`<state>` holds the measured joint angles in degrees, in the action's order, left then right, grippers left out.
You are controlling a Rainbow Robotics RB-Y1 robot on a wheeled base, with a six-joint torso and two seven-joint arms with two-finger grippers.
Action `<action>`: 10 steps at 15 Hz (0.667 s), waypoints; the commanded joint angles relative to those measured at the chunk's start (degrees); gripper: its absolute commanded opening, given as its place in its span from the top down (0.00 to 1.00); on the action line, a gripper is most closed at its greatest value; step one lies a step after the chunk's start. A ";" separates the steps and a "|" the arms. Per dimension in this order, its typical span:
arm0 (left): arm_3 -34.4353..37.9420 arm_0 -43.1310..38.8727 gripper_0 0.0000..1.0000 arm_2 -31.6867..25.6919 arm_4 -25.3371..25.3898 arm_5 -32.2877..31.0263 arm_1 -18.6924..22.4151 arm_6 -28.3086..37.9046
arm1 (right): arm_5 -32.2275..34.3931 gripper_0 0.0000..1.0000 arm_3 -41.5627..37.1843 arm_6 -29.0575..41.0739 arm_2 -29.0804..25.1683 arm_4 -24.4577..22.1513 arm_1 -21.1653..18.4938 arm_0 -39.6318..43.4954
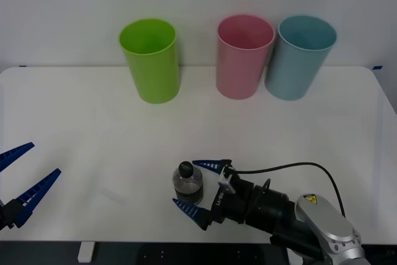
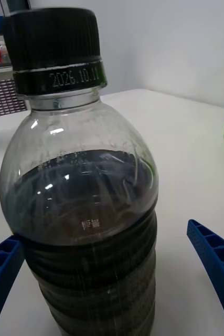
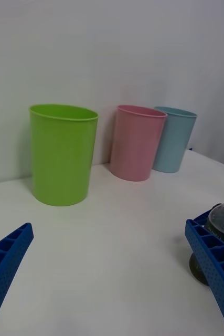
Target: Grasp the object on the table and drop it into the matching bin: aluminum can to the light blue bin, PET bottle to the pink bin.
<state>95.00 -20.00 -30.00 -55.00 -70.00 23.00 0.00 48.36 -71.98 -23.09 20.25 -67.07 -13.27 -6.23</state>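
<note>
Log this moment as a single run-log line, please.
right gripper: open, jaws astride PET bottle, not closed | bottle: upright on table | pink bin: target | left gripper: open, idle

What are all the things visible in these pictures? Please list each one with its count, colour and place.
PET bottle: one, clear with black cap and dark lower body, upright near the table's front edge.
Lime green bin: one, back left.
Pink bin: one, back centre.
Light blue bin: one, back right, beside the pink bin.
Table: one, white.
Right gripper: blue fingers open, one on each side of the bottle.
Left gripper: blue fingers open, at the front left edge.
</note>
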 commanded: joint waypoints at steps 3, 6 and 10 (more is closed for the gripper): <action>0.00 0.00 0.00 0.00 0.00 0.00 0.00 0.00 | -0.28 0.27 0.00 -0.55 0.05 0.01 0.00 -0.01; 0.00 0.00 0.00 0.00 0.00 0.00 0.00 0.00 | -0.37 1.00 -0.09 -0.73 -0.04 0.09 0.00 0.08; 0.00 0.00 0.00 0.00 0.00 0.00 0.00 0.00 | -0.81 1.00 0.00 -0.64 -0.04 0.09 0.00 0.08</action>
<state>95.00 -20.00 -30.00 -55.00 -70.00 23.00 0.00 47.56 -71.99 -23.79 20.27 -66.99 -13.26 -6.17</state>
